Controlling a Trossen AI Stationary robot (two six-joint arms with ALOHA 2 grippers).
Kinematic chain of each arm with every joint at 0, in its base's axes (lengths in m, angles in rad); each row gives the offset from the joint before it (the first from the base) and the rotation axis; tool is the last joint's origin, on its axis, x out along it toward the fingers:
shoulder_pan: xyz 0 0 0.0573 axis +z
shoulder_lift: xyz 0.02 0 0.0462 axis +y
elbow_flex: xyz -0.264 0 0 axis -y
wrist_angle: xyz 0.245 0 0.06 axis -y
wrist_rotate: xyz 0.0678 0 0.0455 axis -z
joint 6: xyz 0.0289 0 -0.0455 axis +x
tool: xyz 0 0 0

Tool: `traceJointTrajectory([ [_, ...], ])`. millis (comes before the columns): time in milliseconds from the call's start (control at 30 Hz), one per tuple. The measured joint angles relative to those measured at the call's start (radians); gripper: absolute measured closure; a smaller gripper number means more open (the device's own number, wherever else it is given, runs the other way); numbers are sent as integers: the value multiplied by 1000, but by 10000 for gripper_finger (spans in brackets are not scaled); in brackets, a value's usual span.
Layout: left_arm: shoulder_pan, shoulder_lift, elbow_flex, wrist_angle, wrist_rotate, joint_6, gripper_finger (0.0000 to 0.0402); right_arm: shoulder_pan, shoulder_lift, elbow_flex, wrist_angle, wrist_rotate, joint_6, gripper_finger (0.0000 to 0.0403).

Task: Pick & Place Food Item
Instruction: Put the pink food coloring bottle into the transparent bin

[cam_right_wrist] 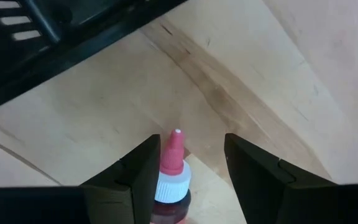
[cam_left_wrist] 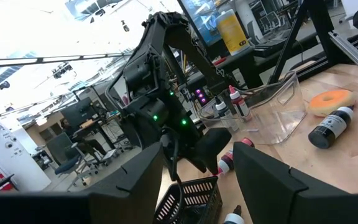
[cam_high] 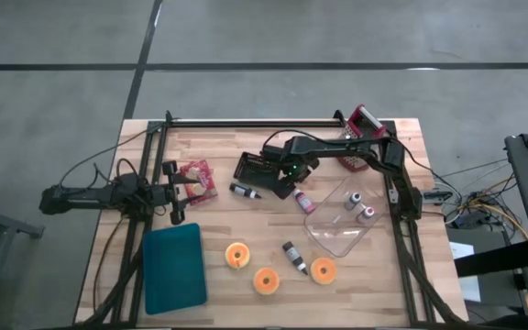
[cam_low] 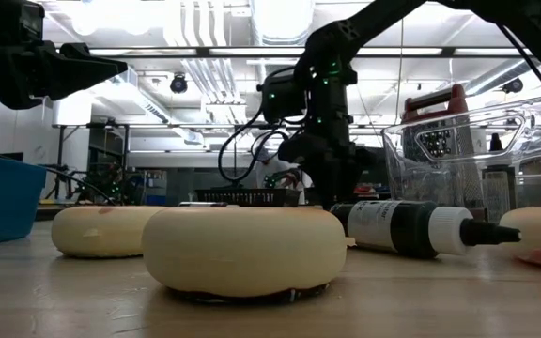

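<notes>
My right gripper [cam_right_wrist: 188, 165] hangs with fingers spread either side of the pink-tipped bottle [cam_right_wrist: 168, 180], not gripping. It lies flat on the table [cam_high: 246, 229] beside the black basket [cam_high: 255, 168], nozzle toward the basket.

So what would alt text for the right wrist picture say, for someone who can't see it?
Right tool, fingers apart, straddles a small red-tipped bottle lying on the wooden table. A black basket's edge is just beyond.
</notes>
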Motion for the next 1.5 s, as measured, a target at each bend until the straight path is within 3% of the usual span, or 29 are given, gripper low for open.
traceJointTrajectory([
  [833,0,0,0,0,0,0,202,0,0,-67,68,-24,27,248],
  [1500,0,0,0,0,0,0,202,0,0,-82,60,-21,33,316],
])
